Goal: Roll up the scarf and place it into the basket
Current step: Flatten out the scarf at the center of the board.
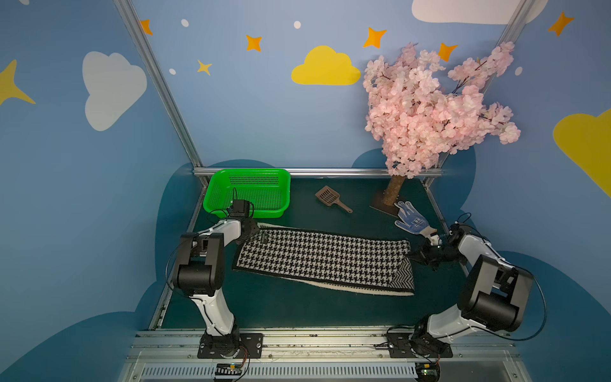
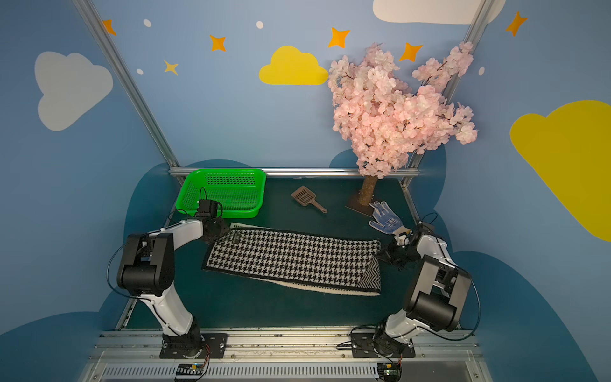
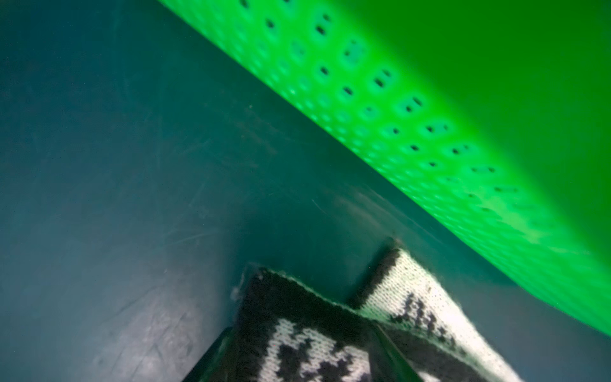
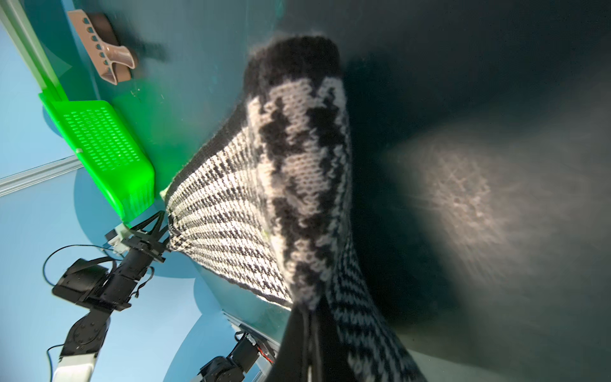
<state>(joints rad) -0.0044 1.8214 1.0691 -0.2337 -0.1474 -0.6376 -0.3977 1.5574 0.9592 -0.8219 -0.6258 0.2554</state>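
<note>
The scarf [image 1: 324,261] [image 2: 294,258] lies spread flat across the dark green table, houndstooth face up, with a zigzag patch at its right end. My left gripper [image 1: 254,228] [image 2: 224,228] is at its far left corner, just in front of the green basket [image 1: 248,173] [image 2: 228,172]. In the left wrist view that gripper [image 3: 302,330] stands open, its fingers apart with the scarf [image 3: 314,347] corner between them and the basket [image 3: 429,99] wall close by. My right gripper [image 1: 413,255] [image 4: 309,317] is shut on the scarf [image 4: 297,165] at its far right corner, lifting it slightly.
A brown slotted scoop [image 1: 332,198] lies behind the scarf at mid table. A blue-dotted white glove [image 1: 411,220] lies near the right arm, beside the trunk [image 1: 393,195] of a pink blossom tree. An aluminium rail [image 1: 330,172] runs along the back edge.
</note>
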